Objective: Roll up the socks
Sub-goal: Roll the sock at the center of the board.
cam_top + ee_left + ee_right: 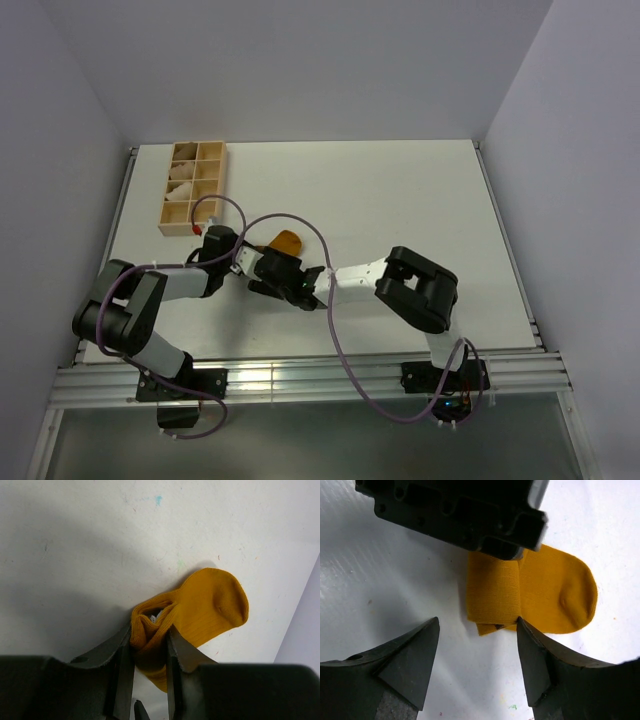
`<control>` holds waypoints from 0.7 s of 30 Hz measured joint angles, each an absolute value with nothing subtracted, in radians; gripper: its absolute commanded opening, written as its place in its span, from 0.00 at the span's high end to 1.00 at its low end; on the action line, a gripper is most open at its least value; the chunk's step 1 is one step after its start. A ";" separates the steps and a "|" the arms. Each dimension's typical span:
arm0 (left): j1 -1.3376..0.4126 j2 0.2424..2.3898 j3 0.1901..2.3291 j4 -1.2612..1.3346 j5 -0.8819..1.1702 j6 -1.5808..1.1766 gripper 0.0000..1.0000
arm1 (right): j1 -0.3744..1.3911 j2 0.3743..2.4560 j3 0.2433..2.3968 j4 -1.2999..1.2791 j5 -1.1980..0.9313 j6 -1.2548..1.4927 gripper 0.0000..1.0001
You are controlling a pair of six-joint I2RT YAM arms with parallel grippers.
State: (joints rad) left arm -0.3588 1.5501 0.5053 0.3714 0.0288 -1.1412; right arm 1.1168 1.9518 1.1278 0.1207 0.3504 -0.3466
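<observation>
The mustard-orange sock [210,605] lies on the white table, its toe end flat and its other end rolled into a bundle. My left gripper [150,632] is shut on that rolled part, one finger on each side. A bit of white shows inside the roll, and the dark cuff is hidden. My right gripper [477,622] is open and empty just in front of the sock [545,600], its right fingertip touching the roll's edge. In the top view both grippers, left [262,252] and right [285,272], meet at the sock [288,241] mid-table.
A wooden compartment box [195,185] holding pale cream bundles stands at the back left. Purple cables [330,300] loop over both arms. The left gripper's black body [455,510] fills the top of the right wrist view.
</observation>
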 measured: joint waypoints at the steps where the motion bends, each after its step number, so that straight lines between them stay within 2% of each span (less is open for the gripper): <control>1: -0.359 1.551 0.506 0.372 0.029 -1.141 0.80 | 1.122 1.958 1.128 0.129 0.366 -0.355 0.31; 6: -0.359 1.551 0.506 0.372 0.029 -1.141 0.80 | 1.141 1.996 1.147 0.160 0.434 -0.384 0.35; 12: -0.359 1.551 0.506 0.371 0.030 -1.141 0.80 | 1.143 2.030 1.171 0.171 0.477 -0.395 0.45; 13: -0.359 1.551 0.506 0.372 0.030 -1.141 0.80 | 1.143 2.041 1.180 0.172 0.490 -0.398 0.51; 17: -0.356 1.551 0.506 0.372 0.033 -1.142 0.80 | 1.143 2.049 1.181 0.178 0.501 -0.401 0.60; 20: -0.354 1.551 0.506 0.372 0.033 -1.142 0.77 | 1.143 2.056 1.184 0.179 0.506 -0.396 0.74; 21: -0.352 1.551 0.506 0.373 0.031 -1.143 0.76 | 1.143 2.058 1.185 0.180 0.508 -0.393 0.82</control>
State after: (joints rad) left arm -0.3523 1.5513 0.5056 0.3725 0.0311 -1.1427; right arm 1.1431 2.0583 1.1851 0.1799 0.5079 -0.3931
